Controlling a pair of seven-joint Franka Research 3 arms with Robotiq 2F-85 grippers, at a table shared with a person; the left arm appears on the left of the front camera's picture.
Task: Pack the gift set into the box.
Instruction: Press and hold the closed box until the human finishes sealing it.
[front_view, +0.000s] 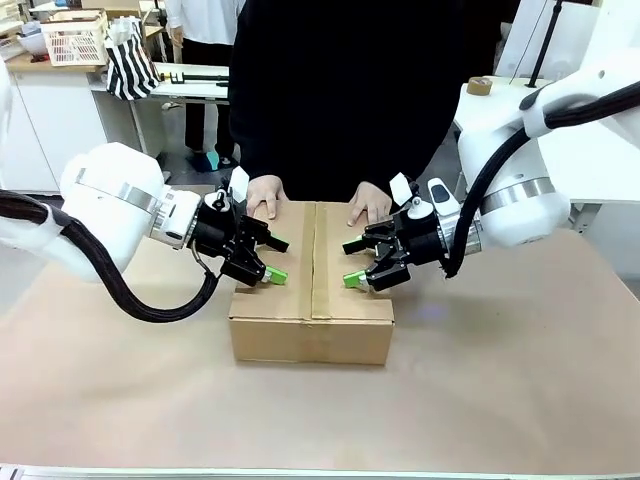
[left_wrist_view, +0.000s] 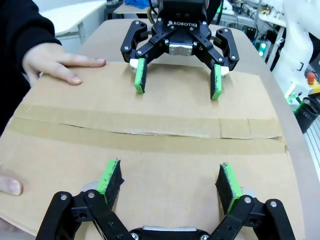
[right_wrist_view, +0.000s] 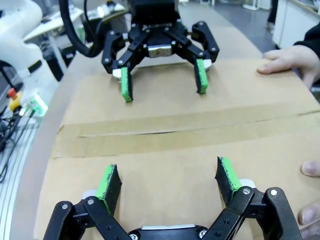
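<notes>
The brown cardboard box (front_view: 310, 300) stands mid-table with its top flaps folded flat and a tape strip (left_wrist_view: 150, 131) along the centre seam. The gift set is hidden. My left gripper (front_view: 272, 260) hovers open just over the box's left flap, its green pads (left_wrist_view: 110, 179) spread wide. Facing it, my right gripper (front_view: 352, 262) is open over the right flap, its pads (right_wrist_view: 227, 174) also apart. Each wrist view shows the other gripper across the seam: the right gripper (left_wrist_view: 177, 80) and the left gripper (right_wrist_view: 162, 80). A person's hands (front_view: 265, 195) (front_view: 370, 203) press on the box's far edge.
Brown paper covers the table (front_view: 520, 370), with open room on both sides of the box. The person in black stands right behind the box. Farther back are a white basket (front_view: 75, 40), a striped bag (front_view: 130, 62) and a tape roll (front_view: 480, 86).
</notes>
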